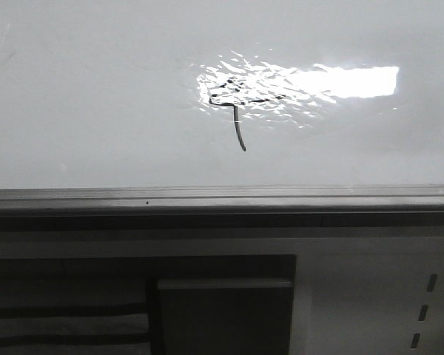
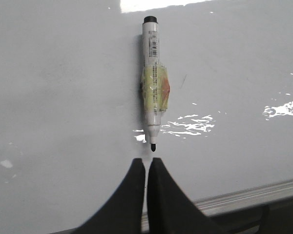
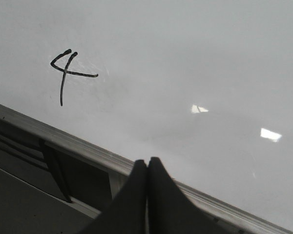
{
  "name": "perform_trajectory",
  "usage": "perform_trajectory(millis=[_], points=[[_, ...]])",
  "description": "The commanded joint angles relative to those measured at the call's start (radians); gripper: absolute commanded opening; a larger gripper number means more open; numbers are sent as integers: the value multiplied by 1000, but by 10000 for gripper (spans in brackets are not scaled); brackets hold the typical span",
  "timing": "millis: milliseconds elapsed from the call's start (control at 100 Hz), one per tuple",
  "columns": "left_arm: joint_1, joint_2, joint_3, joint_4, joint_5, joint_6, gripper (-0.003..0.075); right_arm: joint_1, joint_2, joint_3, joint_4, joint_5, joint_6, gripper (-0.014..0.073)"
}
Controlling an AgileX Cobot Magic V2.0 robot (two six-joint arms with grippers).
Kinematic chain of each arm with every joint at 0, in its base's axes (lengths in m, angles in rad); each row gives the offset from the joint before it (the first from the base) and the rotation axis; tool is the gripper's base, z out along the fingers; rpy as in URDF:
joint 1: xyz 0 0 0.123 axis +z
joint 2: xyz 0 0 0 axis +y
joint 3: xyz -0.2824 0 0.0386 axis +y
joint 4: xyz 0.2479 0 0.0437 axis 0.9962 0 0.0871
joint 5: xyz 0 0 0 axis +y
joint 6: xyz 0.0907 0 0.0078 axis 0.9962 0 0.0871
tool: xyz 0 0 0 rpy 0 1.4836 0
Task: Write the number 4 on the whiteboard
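We see the number 4 (image 1: 233, 111) drawn in thin black strokes on the whiteboard (image 1: 96, 96), partly inside the bright glare patch (image 1: 311, 85), its long tail reaching toward the grey edge rail (image 1: 222, 198) at the board's near edge. A black marker (image 2: 153, 83), uncapped and wrapped in yellow tape, lies flat on the board, its tip just beyond our left gripper (image 2: 146, 163). Its fingers are pressed together, empty. Our right gripper (image 3: 147, 163) is likewise closed, holding nothing, over the rail.
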Motion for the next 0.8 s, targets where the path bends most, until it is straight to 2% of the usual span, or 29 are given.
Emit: perform_trajectory(millis=[0,180,330,620,790], points=[[0,4,-25,-10,-80,-1,-20,-7,2,-27,-20,-80,2,-71],[27,-99,36,-10,-110,-1,-20,-7,2,-27,-20,-80,2,-71],[98,-258,182,-17,-156,-1,-20,-7,2,-27,-20,-80,2,-71],[140,-480,448,-21,-418,-1,-20,-7,2,-27,-20,-80,2,-72],[140,-491,445,-23,-361,-1,-20,-7,4,-27,-20,-76,2,-72]])
